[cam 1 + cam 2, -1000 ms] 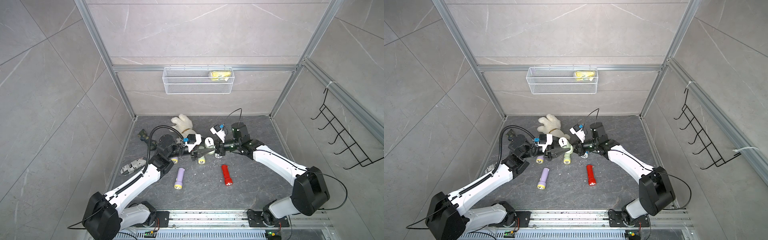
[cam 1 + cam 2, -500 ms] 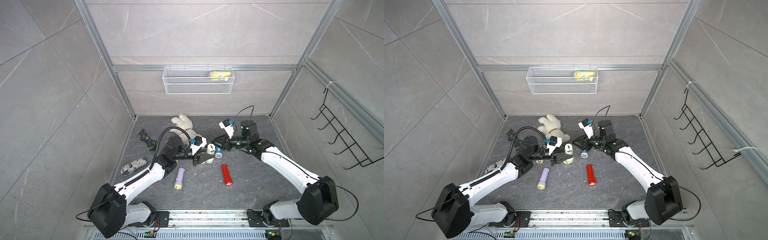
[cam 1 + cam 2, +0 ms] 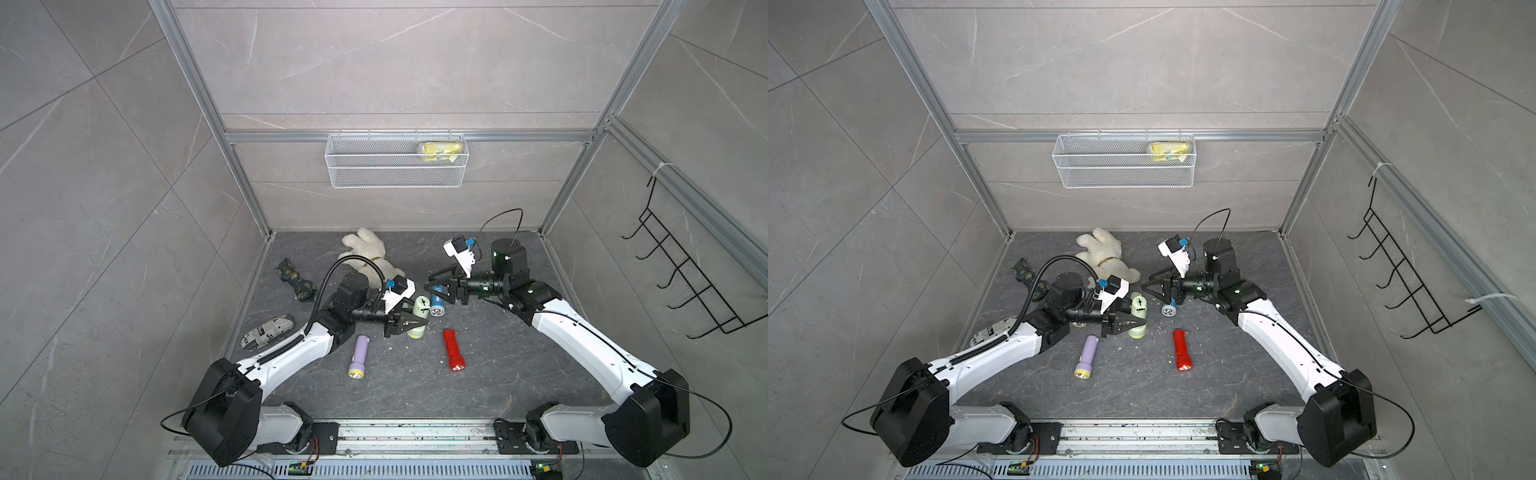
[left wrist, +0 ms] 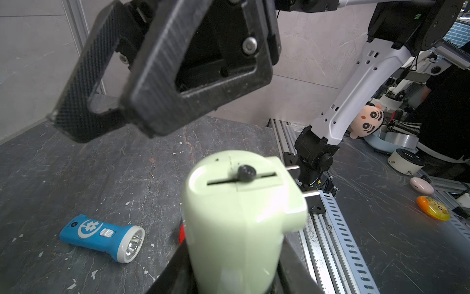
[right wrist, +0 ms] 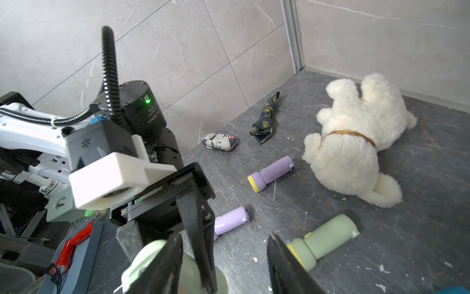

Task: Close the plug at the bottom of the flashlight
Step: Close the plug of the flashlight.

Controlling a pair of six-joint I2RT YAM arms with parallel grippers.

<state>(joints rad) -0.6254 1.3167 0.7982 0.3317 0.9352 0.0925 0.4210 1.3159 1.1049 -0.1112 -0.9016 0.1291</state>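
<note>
My left gripper (image 3: 409, 323) is shut on the barrel of a pale green flashlight (image 3: 419, 316), bottom end up and tilted. In the left wrist view, that flashlight (image 4: 236, 216) fills the middle between the left gripper (image 4: 236, 280) jaws. Its plug (image 4: 292, 183) stands out sideways from the bottom end, two metal prongs showing. My right gripper (image 3: 436, 286) hangs open just behind and to the right of that end, apart from it and empty. From the right wrist, the right gripper (image 5: 223, 264) looks down past the flashlight (image 5: 145, 257).
On the floor lie a blue flashlight (image 3: 437, 301) under the right gripper, a red one (image 3: 453, 351), a purple one (image 3: 359, 355), a second purple one (image 5: 230, 220) and another green one (image 5: 328, 238). A white plush dog (image 3: 365, 253), a rolled tie (image 3: 297, 280) and a printed case (image 3: 268, 332) sit at the back left.
The right gripper, shut at the flashlight's end a second ago, has opened and drawn back to the right. The left gripper has lowered the flashlight.
</note>
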